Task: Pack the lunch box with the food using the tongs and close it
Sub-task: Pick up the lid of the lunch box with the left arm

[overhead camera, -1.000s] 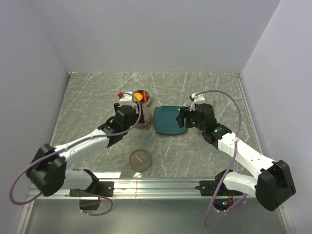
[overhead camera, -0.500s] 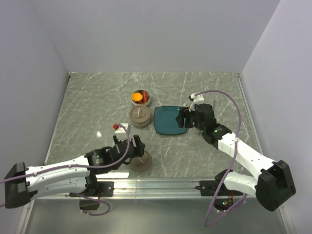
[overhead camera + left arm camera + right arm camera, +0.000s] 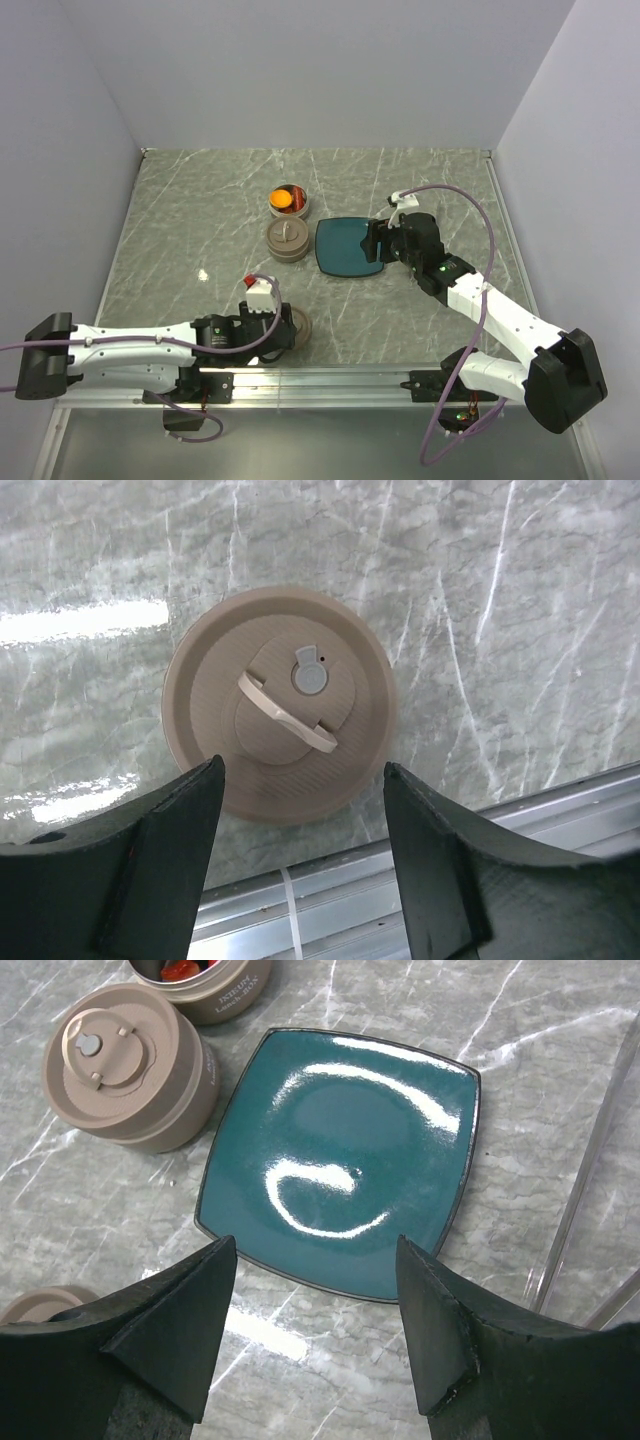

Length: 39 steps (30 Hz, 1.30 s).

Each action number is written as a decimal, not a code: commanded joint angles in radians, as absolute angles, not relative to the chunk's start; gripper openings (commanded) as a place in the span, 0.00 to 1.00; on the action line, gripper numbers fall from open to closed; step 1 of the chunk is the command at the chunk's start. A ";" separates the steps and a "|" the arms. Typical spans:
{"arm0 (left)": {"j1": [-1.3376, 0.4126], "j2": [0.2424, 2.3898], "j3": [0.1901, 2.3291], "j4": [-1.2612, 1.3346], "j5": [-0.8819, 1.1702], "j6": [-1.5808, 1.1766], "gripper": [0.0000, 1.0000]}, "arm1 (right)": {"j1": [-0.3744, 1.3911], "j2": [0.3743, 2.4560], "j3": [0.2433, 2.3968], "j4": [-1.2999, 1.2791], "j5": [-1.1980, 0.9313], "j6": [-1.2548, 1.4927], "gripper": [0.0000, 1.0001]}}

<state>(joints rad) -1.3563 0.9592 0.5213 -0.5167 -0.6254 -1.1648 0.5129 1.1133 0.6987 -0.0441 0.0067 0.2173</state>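
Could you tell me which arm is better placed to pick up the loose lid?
Left: the left gripper hangs open straight over the lid, while the right gripper sits above the teal plate.

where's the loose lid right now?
Top view: the loose lid lies near the front edge, left of centre, just beyond the metal rail, under the left gripper, whose open fingers straddle it.

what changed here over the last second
The left pincer swung back from over the two pots to the near edge and now hangs open above the loose lid. Nothing was visibly gripped or let go. The right pincer stayed open over the plate. The lid, plate, closed pot and open pot did not move.
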 commanded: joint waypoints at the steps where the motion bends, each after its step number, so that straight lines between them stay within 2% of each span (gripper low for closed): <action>1: -1.362 0.983 0.542 -0.488 -0.612 -1.190 0.70 | 0.522 1.088 0.687 -0.003 0.003 0.202 0.72; 9: -1.302 1.077 0.515 -0.351 -0.560 -1.117 0.63 | 0.522 1.088 0.687 -0.005 -0.017 0.201 0.72; 14: -1.278 1.063 0.502 -0.315 -0.598 -1.103 0.61 | 0.522 1.085 0.684 -0.005 -0.020 0.201 0.72; 18: -1.224 1.072 0.473 -0.275 -0.548 -1.078 0.58 | 0.520 1.085 0.684 -0.003 -0.023 0.201 0.72; 24: -1.195 1.147 0.457 -0.252 -0.509 -1.069 0.50 | 0.520 1.085 0.683 -0.003 -0.028 0.201 0.72; 27: -1.181 1.184 0.454 -0.221 -0.488 -1.052 0.45 | 0.522 1.081 0.680 -0.003 -0.028 0.201 0.72; 34: -1.172 1.207 0.492 -0.268 -0.537 -1.042 0.18 | 0.522 1.078 0.678 -0.003 -0.028 0.202 0.72; 39: -1.134 1.227 0.526 -0.281 -0.548 -0.987 0.07 | 0.522 1.077 0.676 -0.003 -0.029 0.204 0.72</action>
